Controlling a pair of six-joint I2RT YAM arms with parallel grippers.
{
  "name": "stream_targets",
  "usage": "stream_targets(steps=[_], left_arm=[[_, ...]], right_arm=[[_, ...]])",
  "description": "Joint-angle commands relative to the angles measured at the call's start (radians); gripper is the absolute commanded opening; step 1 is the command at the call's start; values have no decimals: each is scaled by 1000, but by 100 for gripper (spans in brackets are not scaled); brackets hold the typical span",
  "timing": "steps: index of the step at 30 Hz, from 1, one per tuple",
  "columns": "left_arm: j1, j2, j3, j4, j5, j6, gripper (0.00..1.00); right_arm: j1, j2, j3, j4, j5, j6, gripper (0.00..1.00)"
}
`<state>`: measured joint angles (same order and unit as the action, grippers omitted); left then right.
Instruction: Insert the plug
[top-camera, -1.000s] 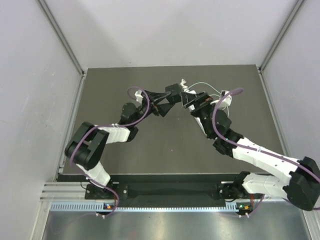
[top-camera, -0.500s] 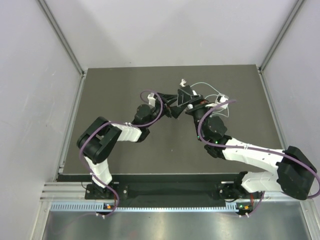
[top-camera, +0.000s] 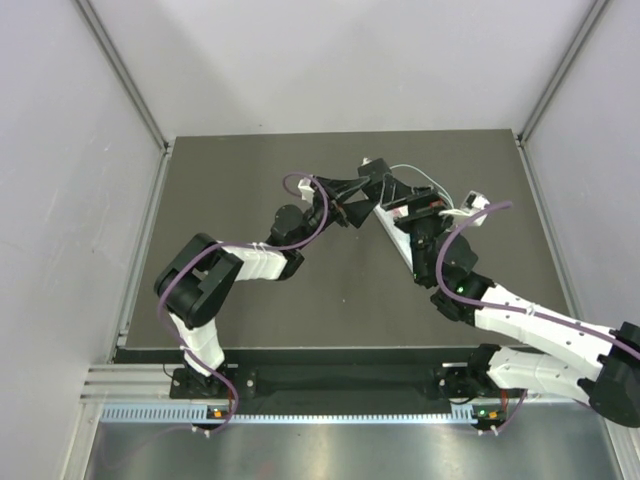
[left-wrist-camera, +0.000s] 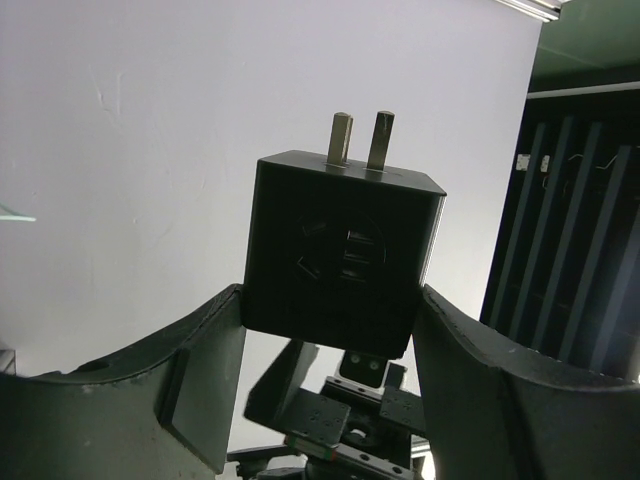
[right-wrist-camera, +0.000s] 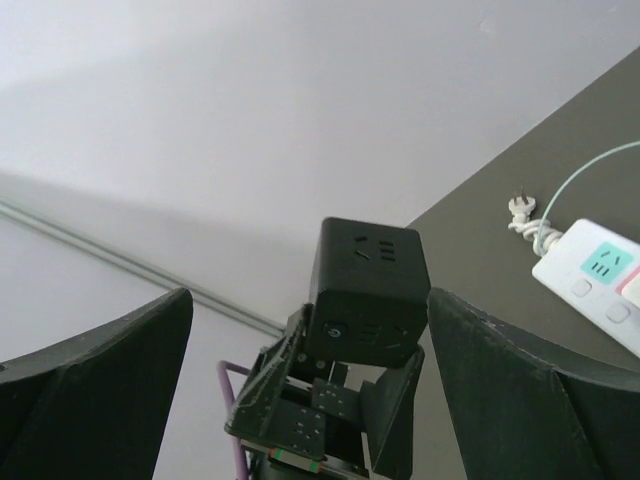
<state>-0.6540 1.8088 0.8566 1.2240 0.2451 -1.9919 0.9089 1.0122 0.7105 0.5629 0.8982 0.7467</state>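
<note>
the left tool (left-wrist-camera: 330, 305) grips the black plug (left-wrist-camera: 340, 250) between its fingers (left-wrist-camera: 480, 380), prongs (left-wrist-camera: 340, 138) pointing away from it. the right tool (right-wrist-camera: 310, 350) gapes fully, empty, with the plug just ahead of it. the power strip (right-wrist-camera: 590, 270) lies below, to that tool's right. if the two tools collide, the plug could twist and meet the strip crooked.

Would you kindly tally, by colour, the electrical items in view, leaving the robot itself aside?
Black cube plug: 1
White power strip: 1
Total: 2
</note>
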Motion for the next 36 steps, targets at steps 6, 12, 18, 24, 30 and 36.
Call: stream_targets(steps=[6, 12, 18, 24, 30, 36], left_arm=[[-45, -48, 61, 474, -30, -97, 0], [-62, -71, 62, 470, -40, -87, 0], [-79, -80, 81, 465, -46, -82, 0], [-90, -86, 111, 453, -35, -71, 0], [-93, -75, 127, 459, -33, -77, 0], [-101, -69, 122, 473, -35, -85, 0]], right_arm=[[-4, 20, -48, 75, -13, 147, 100], [-4, 46, -46, 158, 8, 134, 86], [-4, 69, -55, 196, 21, 177, 85], [-4, 86, -56, 200, 35, 191, 89], [-5, 101, -54, 201, 27, 198, 93], [-24, 115, -101, 388, -8, 126, 48]])
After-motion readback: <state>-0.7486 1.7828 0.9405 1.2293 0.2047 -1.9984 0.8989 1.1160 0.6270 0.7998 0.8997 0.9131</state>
